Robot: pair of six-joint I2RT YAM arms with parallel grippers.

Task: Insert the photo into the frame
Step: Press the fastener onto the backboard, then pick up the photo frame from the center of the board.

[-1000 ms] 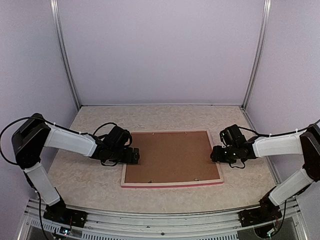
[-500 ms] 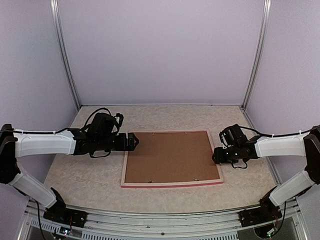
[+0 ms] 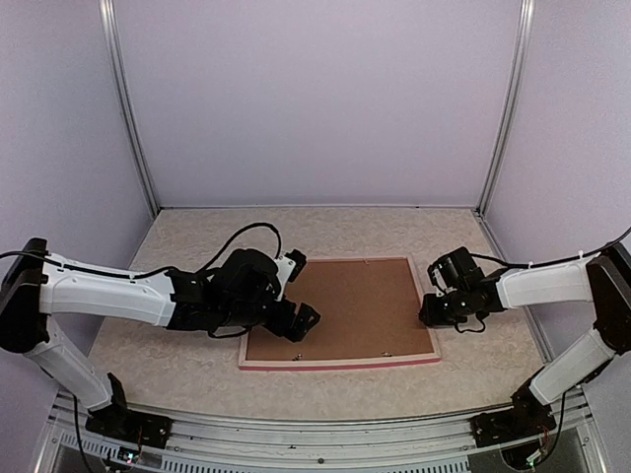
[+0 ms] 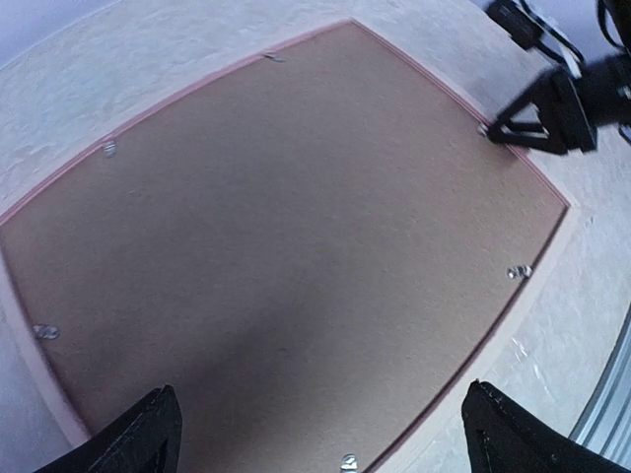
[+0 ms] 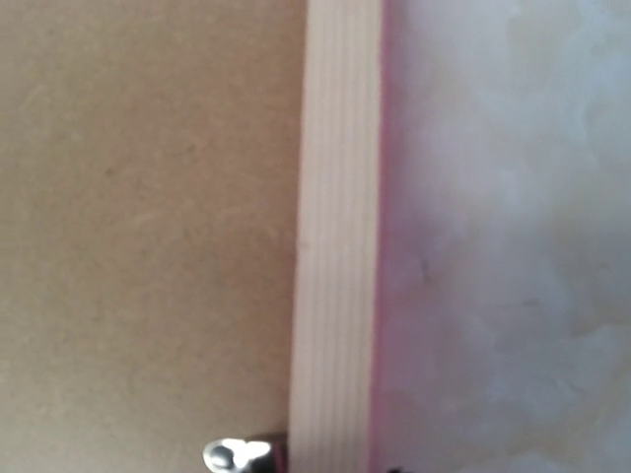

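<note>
The marbled table point(image 3: 187, 236) is taken up in its middle by the frame point(image 3: 340, 363), which is laid face down, its pale wooden back up and a pink edge showing along the near rail. Inside it the brown backing board point(image 3: 355, 305) is seated flush. The photo is not seen in any view; whether it already lies beneath the board cannot be told.

The left gripper point(image 3: 299, 292) is held above the board's near-left part, touching nothing, its 2 fingers point(image 4: 148, 439) spread wide. The right gripper point(image 3: 428, 307) is set at the frame's right rail, and its fingers are partly closed. Small metal tabs point(image 4: 518, 271) are seen along the inner rim, 1 just beside the right gripper.

The frame is judged light, thin and stiff. Since it lies flat, little edge is offered, so it is best steadied or taken at an outer rail. The board is stiff too, but it is locked in until the tabs are turned aside, each by 1 fingertip. The photo, being paper, is expected to bend and crease easily, so it should be taken only by its border.
</note>
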